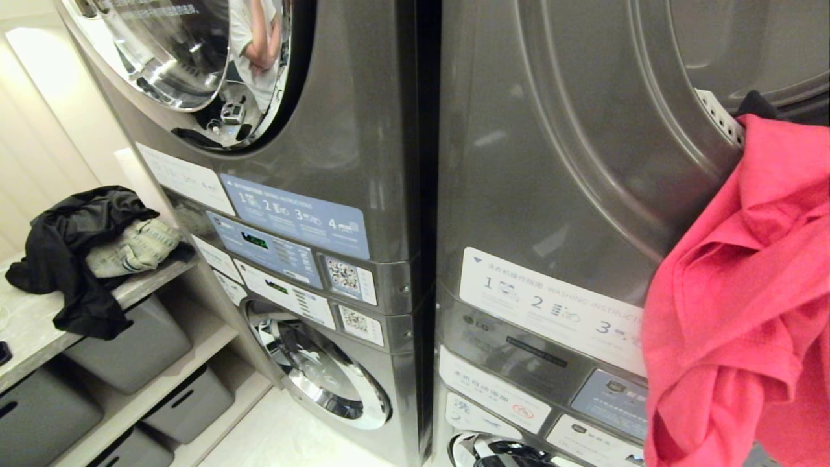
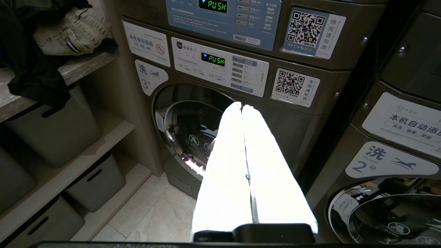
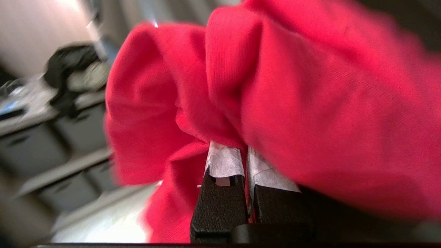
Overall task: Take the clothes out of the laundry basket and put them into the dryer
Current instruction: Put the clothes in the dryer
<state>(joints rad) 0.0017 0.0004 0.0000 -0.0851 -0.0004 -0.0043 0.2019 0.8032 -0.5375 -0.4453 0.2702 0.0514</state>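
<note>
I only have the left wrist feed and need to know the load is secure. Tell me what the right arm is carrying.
Observer: The right gripper is shut on a red garment, held up at the right of the head view.
Operator: Confirm the grip itself.
Observer: In the right wrist view the fingers are pinched together, with the fabric bunched over their tips.
Operator: Say where the garment hangs.
Observer: It drapes in front of the right-hand machine's front panel, covering part of the instruction label.
Operator: Report the left gripper.
Observer: The left gripper is shut and empty, pointing at the lower washer door.
</note>
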